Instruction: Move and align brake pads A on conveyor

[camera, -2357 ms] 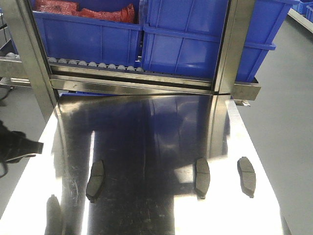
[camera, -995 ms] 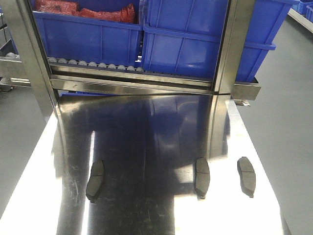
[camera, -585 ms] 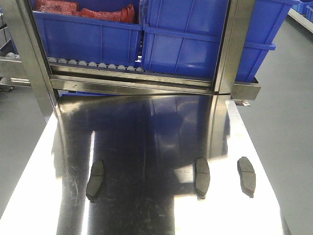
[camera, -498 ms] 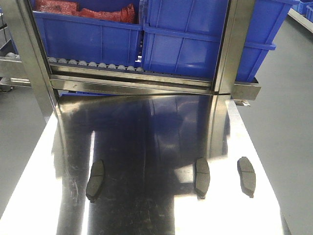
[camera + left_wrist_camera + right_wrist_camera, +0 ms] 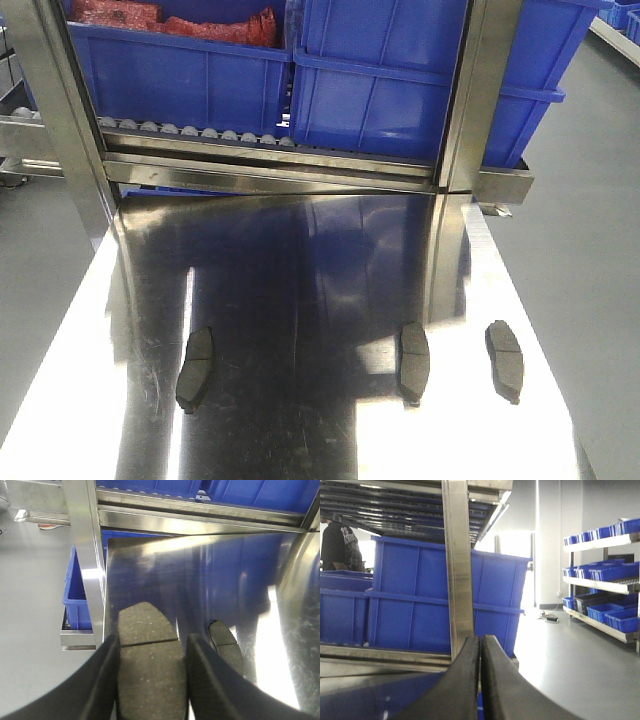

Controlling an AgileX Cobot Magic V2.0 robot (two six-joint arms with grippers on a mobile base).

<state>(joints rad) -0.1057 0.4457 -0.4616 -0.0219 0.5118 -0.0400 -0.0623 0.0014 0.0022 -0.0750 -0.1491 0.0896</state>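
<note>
Gripped one brake pad (image 5: 145, 625) by its long edges in the left gripper (image 5: 152, 655), above the steel tabletop (image 5: 165, 570) near its left edge. Pressed the right gripper (image 5: 480, 645) fully together, nothing between. Saw three more pads (image 5: 196, 368) (image 5: 414, 360) (image 5: 504, 360) lying flat on the tabletop, apart.

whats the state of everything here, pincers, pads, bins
left pincer, shut on the held brake pad
right pincer, shut, nothing between its fingers
left brake pad, lying flat on the steel tabletop, free
middle brake pad, lying flat, free
right brake pad, lying flat near the tabletop's right edge, free
blue bin, on the roller rack, holding red packages
</note>
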